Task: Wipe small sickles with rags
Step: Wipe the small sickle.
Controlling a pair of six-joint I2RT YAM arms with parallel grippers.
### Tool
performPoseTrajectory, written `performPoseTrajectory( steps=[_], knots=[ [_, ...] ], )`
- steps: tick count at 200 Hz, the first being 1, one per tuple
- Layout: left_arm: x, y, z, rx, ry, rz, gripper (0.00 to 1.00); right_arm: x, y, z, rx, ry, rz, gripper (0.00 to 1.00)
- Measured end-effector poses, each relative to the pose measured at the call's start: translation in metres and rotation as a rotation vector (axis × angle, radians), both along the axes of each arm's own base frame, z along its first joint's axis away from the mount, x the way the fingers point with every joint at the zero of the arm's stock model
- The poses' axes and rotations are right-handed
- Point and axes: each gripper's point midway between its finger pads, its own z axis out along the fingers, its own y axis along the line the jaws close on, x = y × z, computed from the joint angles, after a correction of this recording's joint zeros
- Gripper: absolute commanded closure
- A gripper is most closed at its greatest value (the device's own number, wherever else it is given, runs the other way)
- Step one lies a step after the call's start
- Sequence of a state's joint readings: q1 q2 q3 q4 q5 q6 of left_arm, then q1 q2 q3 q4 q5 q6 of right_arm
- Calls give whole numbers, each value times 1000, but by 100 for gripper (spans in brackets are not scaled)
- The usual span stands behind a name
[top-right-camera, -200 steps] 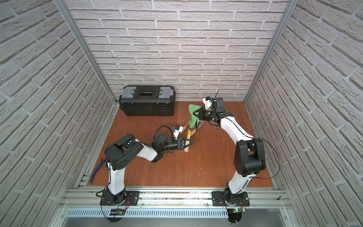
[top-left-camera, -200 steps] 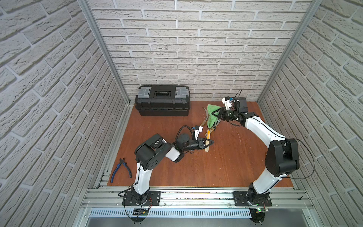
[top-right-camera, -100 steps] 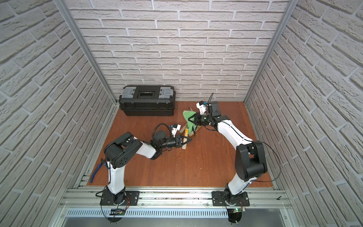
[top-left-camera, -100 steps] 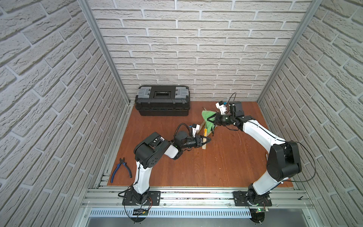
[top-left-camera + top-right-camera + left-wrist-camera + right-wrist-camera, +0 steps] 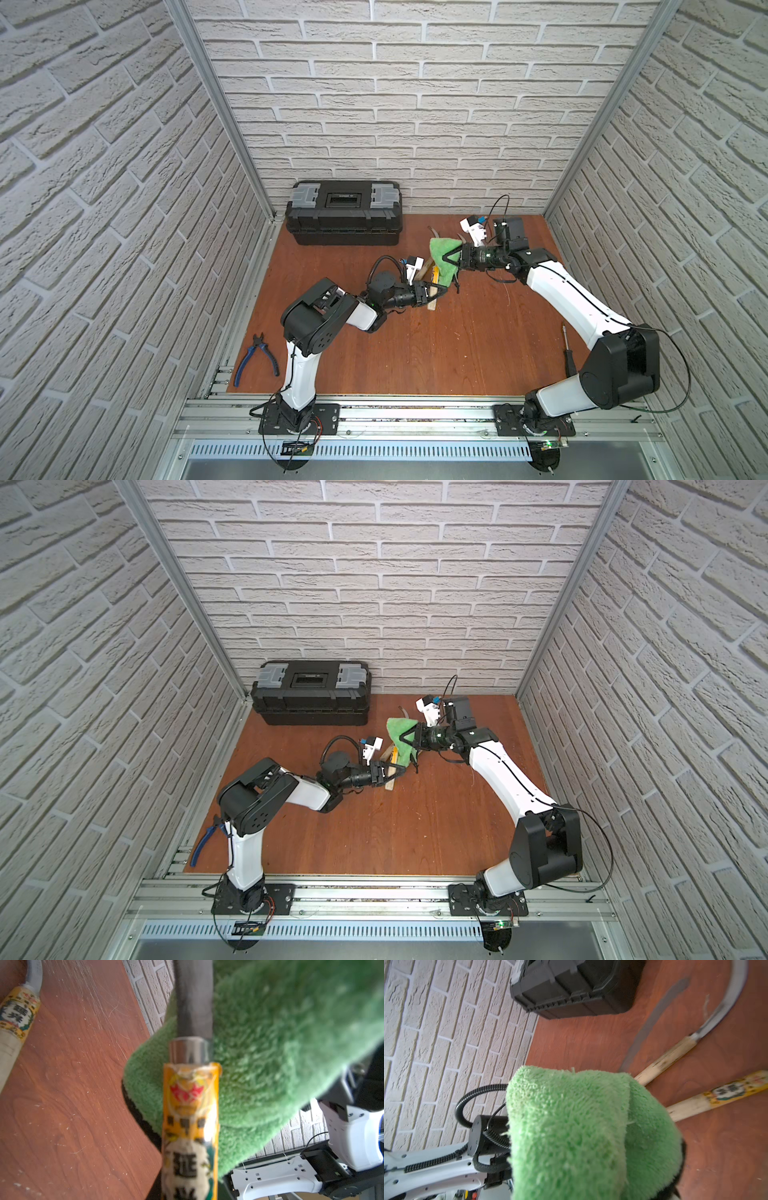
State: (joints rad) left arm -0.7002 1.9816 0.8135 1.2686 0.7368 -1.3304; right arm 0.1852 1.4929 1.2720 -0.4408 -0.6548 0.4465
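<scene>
- In both top views: your right claw (image 5: 444, 258) is clamped on the rag (image 5: 438, 248). Over the last second it has carried the rag away from the back wall and in toward your left claw (image 5: 438, 291). The two were apart then; now the rag hangs just above the left claw.
- Same views: the left claw has barely shifted. It is closed tight on the sickle (image 5: 435, 275) by the handle, mid-table (image 5: 415, 353), in front of the toolbox (image 5: 344, 216).
- Your read: the rag has run down the blade toward the handle, so this looks like the bottom of a stroke.
- Left wrist: fingers are out of shot. The blade (image 5: 193, 1001) rises from the yellow-labelled handle. The rag (image 5: 280, 1053) sits hard alongside the blade, right down to the ferrule. You can't tell whether it wraps the blade.
- Left wrist: a labelled spare (image 5: 16, 1016) lies on the table.
- Right wrist: the rag fills the frame and hides the fingers. A blurred blade (image 5: 654, 1022) pokes out past the rag.
- Right wrist: a plain spare (image 5: 666, 1059) lies flat beside the labelled one, its handle end hidden behind the rag.
- Meaning: one sickle is in work and two are waiting. Expect a return pass toward the tip before you swap tools.
</scene>
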Motion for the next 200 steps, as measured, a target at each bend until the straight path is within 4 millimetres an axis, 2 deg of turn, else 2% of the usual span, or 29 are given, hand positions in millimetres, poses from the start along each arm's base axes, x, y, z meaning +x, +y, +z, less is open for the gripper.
performPoseTrajectory(
  steps=[38, 63, 96, 129, 200],
  knots=[
    [0, 1, 8, -14, -15, 6, 100, 36, -35, 19, -70, -36, -124, 97],
    [-3, 4, 11, -19, -19, 13, 100, 64, -46, 10, -108, -24, -178, 97],
    [-11, 7, 12, -17, -13, 15, 100, 91, -49, -24, -136, 49, -209, 97],
    [-19, 4, 14, -21, -16, 6, 100, 102, -49, -51, -132, 120, -232, 98],
    [-27, -4, 14, -22, -15, -2, 100, 123, -40, -51, -59, 115, -241, 97]
  ],
)
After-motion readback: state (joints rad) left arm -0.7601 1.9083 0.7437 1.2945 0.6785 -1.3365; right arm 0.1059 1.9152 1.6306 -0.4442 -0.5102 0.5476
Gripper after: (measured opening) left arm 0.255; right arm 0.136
